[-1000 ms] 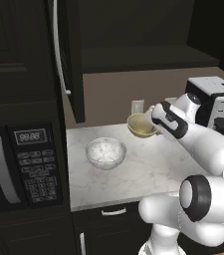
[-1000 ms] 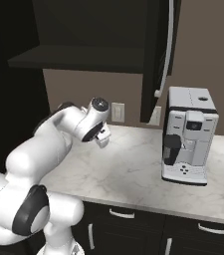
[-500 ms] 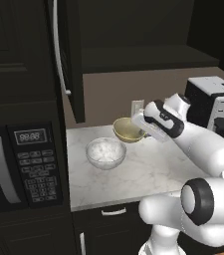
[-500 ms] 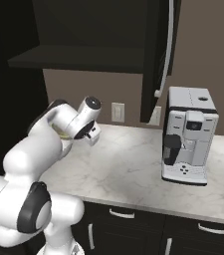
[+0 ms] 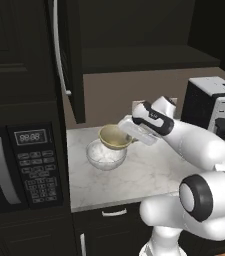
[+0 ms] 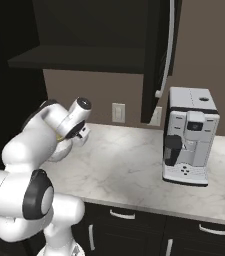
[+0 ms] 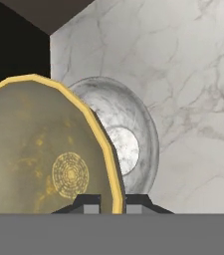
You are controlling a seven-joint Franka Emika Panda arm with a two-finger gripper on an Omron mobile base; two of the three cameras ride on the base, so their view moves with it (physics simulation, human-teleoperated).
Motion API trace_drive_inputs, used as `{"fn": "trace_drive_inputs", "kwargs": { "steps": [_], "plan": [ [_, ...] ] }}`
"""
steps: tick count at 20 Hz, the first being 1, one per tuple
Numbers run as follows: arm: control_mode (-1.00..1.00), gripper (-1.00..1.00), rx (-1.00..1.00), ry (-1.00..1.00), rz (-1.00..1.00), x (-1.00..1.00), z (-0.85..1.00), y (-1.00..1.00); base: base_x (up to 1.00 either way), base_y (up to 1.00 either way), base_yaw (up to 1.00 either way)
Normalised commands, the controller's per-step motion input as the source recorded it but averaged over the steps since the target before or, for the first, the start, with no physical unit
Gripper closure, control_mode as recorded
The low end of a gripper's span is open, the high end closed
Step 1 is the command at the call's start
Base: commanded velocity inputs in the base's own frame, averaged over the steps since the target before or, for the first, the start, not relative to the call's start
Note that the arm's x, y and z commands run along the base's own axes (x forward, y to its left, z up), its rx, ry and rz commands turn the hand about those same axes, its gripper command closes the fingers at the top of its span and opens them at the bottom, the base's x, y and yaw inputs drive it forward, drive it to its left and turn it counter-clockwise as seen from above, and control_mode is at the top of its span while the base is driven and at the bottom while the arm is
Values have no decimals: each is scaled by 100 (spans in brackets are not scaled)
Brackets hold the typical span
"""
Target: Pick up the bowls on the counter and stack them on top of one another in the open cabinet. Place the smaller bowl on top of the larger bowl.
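gripping smaller bowl [image 7: 44,159] rim; larger bowl [image 7: 133,134] behind, hand view.

White marble counter [image 5: 134,175], speckled larger bowl [image 5: 105,156] resting on it, coffee machine [image 6: 189,135] too

The arm [image 6: 49,131] bends over the left end of the marble counter [image 6: 134,165], hiding most of a bowl [image 6: 60,148] beneath it. A coffee machine [image 6: 189,135] stands well to the right, below the open cabinet [image 6: 84,57] and its door [image 6: 156,55].
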Motion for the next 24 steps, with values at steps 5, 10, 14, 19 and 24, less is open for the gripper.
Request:
{"fn": "trace_drive_inputs", "kwargs": {
  "steps": [5,10,14,19,24],
  "plan": [
    [-100,100,0,4,9,1,-19,28,0,0,0],
    [-100,100,0,3,2,7,-16,23,0,0,0],
    [-100,100,0,1,0,5,-18,15,0,0,0],
    [-100,100,0,0,0,0,-15,1,0,0,0],
    [-100,100,0,-4,0,0,0,-1,0,0,0]
  ]
}}
